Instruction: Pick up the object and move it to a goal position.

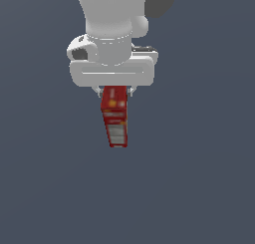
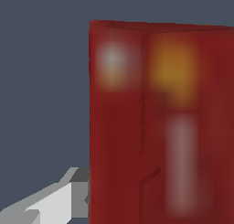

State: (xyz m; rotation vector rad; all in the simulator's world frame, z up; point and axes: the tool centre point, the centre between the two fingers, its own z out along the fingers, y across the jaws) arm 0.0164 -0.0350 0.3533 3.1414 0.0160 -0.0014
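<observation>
The object (image 1: 115,119) is a small red carton with orange-yellow marks and a white-grey label panel. It hangs upright below the white gripper (image 1: 115,92), whose two short fingers press on its upper end from either side. The carton is narrower than the gripper body. In the wrist view the object (image 2: 160,122) fills most of the picture, blurred and very close, with one grey finger (image 2: 68,195) touching its edge. The other finger is hidden behind the carton there.
Plain dark blue-grey background surrounds the arm in both views. The white arm links (image 1: 112,19) rise above the gripper.
</observation>
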